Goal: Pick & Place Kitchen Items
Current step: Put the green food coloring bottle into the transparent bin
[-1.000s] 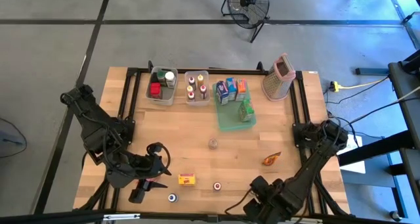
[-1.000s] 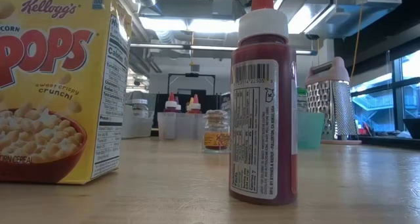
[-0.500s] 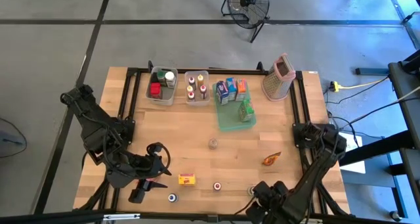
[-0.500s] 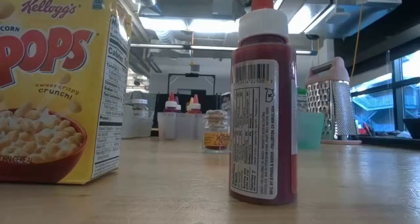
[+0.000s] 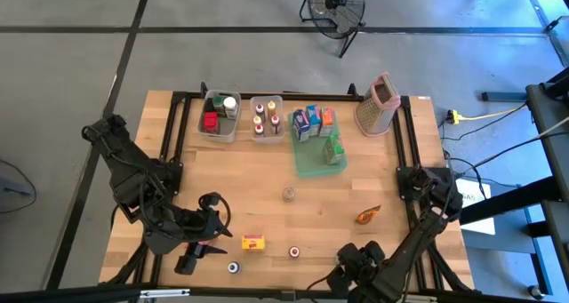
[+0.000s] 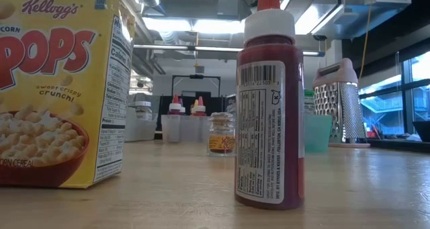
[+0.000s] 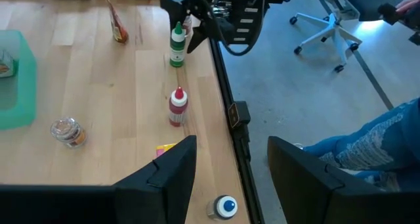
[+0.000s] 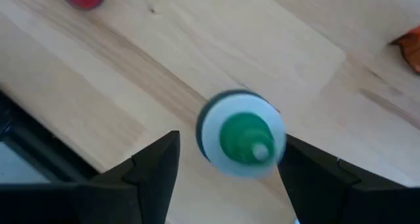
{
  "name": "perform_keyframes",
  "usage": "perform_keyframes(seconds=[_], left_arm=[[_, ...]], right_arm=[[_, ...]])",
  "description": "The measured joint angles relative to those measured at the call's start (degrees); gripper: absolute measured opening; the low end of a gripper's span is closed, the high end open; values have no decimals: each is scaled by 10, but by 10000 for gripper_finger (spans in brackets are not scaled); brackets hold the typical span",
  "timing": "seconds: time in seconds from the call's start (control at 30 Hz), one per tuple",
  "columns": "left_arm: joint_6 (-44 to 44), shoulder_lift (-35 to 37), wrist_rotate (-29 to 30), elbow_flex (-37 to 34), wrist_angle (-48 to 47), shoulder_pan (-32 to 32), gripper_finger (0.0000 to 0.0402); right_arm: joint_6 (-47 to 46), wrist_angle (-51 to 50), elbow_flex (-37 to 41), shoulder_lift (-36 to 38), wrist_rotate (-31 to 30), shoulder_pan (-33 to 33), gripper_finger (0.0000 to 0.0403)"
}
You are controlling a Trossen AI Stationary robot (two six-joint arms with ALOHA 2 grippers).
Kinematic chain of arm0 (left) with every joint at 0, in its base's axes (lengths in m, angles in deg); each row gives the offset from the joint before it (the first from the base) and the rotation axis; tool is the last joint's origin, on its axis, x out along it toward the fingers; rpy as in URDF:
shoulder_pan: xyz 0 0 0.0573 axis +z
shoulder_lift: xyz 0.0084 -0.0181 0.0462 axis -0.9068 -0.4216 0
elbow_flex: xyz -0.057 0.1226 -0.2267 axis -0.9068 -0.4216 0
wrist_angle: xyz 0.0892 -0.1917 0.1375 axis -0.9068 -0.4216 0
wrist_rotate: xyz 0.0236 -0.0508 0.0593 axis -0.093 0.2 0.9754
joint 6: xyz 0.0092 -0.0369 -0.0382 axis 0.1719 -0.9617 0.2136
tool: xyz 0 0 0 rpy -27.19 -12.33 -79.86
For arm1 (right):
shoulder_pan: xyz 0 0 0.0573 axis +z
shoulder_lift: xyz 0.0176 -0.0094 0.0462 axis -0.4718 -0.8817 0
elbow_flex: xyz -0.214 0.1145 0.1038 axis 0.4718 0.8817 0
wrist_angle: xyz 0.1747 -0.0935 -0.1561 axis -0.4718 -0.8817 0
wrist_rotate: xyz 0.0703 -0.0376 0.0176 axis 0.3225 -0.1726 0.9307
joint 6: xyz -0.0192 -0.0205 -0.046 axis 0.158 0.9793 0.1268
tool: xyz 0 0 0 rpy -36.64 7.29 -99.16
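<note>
The left arm (image 5: 133, 183) lies folded along the table's (image 5: 231, 187) left edge, its gripper (image 7: 226, 178) raised near the front with fingers apart and empty. The right arm (image 5: 427, 219) bends down to the front edge, its gripper (image 8: 226, 178) hanging spread over the upright green-capped bottle (image 8: 244, 135), fingers either side, not clenched.

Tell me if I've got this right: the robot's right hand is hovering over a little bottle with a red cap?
Not quite: the cap is green, not red. The right wrist view shows the right hand open above a small green-capped bottle standing on the wooden table.
</note>
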Motion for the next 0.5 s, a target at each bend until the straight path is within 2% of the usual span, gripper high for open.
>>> perform_keyframes(seconds=[0.3, 0.5], left_arm=[[0, 0, 0, 0, 0, 0, 182], [0, 0, 0, 0, 0, 0, 182]], right_arm=[[5, 4, 0, -5, -35, -6, 249], [-12, 8, 0, -9, -32, -1, 249]])
